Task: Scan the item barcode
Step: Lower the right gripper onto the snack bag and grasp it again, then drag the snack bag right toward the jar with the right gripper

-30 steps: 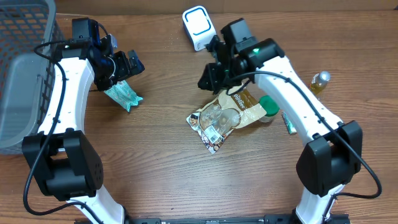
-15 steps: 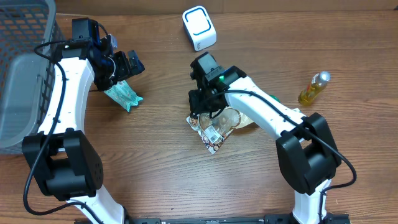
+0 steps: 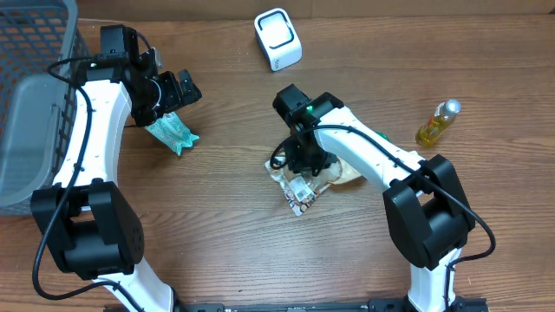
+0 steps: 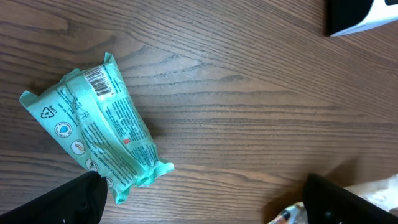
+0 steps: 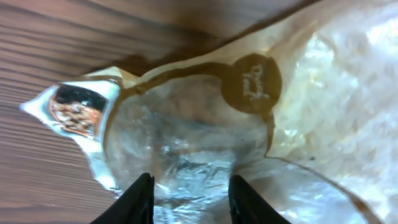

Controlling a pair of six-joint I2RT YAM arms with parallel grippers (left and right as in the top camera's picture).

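Observation:
A tan and clear snack bag point(image 3: 297, 188) lies at mid-table with a barcode label on its near end. My right gripper point(image 3: 305, 159) is down on it, jaws apart over the bag's clear window point(image 5: 199, 124); the two dark fingertips point(image 5: 142, 198) straddle the crinkled film, and nothing is pinched between them. A teal packet point(image 3: 172, 132) lies at the left, its barcode point(image 4: 98, 79) facing up. My left gripper point(image 3: 178, 91) hovers over it, wide open and empty point(image 4: 202, 205). The white scanner point(image 3: 277, 38) stands at the back centre.
A grey mesh basket point(image 3: 35, 95) fills the far left. A small yellow bottle point(image 3: 439, 122) lies at the right. The scanner's edge point(image 4: 360, 15) shows at the top right of the left wrist view.
My right arm swung from beside the scanner down onto the snack bag, and its jaws spread wider. The left arm and teal packet stayed put.

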